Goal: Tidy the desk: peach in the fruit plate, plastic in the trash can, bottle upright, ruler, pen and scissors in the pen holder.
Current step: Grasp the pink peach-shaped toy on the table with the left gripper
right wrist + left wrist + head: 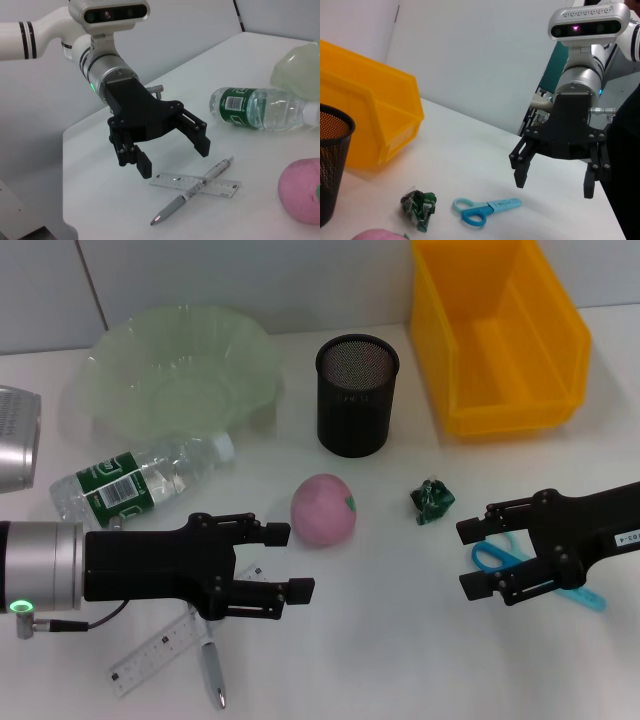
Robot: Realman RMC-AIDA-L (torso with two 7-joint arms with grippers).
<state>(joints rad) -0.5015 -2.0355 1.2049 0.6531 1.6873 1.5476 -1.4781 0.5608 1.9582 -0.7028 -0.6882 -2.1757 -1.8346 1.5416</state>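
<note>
Peach [323, 510] sits on the desk [400, 660] mid-front, not in the fruit plate [180, 370], which is back-left. Bottle [140, 483] lies on its side in front of the plate. My left gripper [285, 560] hovers just beside the peach on its left, jaws open, holding nothing; ruler [160, 645] and pen [213, 670] lie crossed under that arm. Crumpled plastic [432, 502] is right of the peach. My right gripper [472, 558] hangs open over the scissors [500, 558], gripping nothing. Mesh pen holder [356, 395] stands behind the peach, yellow bin [500, 335] back-right.
</note>
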